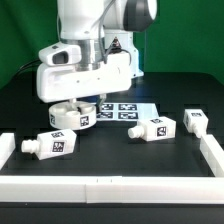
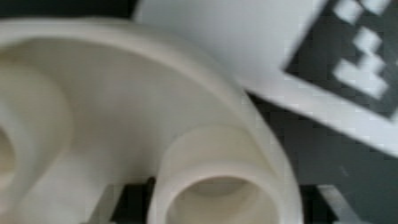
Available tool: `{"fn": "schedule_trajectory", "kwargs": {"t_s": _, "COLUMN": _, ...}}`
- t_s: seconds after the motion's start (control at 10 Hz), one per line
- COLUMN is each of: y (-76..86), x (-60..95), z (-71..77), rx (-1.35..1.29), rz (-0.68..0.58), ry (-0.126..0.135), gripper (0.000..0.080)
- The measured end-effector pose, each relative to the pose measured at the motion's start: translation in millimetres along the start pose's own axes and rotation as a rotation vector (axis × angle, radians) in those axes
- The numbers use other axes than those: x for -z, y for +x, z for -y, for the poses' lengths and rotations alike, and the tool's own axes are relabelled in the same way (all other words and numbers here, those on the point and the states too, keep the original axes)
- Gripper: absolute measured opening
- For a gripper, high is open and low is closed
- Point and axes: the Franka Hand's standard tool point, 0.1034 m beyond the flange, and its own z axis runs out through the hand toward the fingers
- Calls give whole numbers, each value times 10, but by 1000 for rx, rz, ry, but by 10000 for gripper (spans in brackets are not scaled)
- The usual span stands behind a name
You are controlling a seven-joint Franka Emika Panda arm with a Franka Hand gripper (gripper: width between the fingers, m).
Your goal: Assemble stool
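The stool's round white seat [image 1: 72,116] sits under my gripper [image 1: 82,97] at the middle left, with tags on its rim. In the wrist view the seat [image 2: 107,110] fills most of the picture, and one of its sockets [image 2: 222,195] lies between my two dark fingertips [image 2: 139,203]. The jaws stand close against the seat on both sides, not yet shut on it. Three white tagged legs lie loose on the black table: one [image 1: 52,145] at the front left, one [image 1: 153,128] right of centre, one [image 1: 195,121] at the far right.
The marker board [image 1: 120,108] lies flat just behind the seat, and its tag shows in the wrist view [image 2: 347,50]. White border rails run along the front [image 1: 110,186], the exterior view's left [image 1: 6,146] and right [image 1: 212,152].
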Motion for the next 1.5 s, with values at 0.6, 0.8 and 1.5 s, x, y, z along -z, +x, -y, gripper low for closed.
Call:
{"fn": "schedule_trajectory", "kwargs": {"t_s": 0.6, "y": 540, "x": 104, "z": 130, "rx": 119, "rz": 56, "ry": 56, "gripper": 316}}
{"fn": "schedule_trajectory", "kwargs": {"t_s": 0.8, "y": 750, "x": 128, "z": 165, "rx": 248, "rz": 31, "ry": 52, "gripper": 316}}
{"fn": "schedule_trajectory", "kwargs": {"t_s": 1.5, "y": 1283, "x": -15, "z": 409, "rx": 379, "rz": -2, "ry": 69, "gripper": 316}}
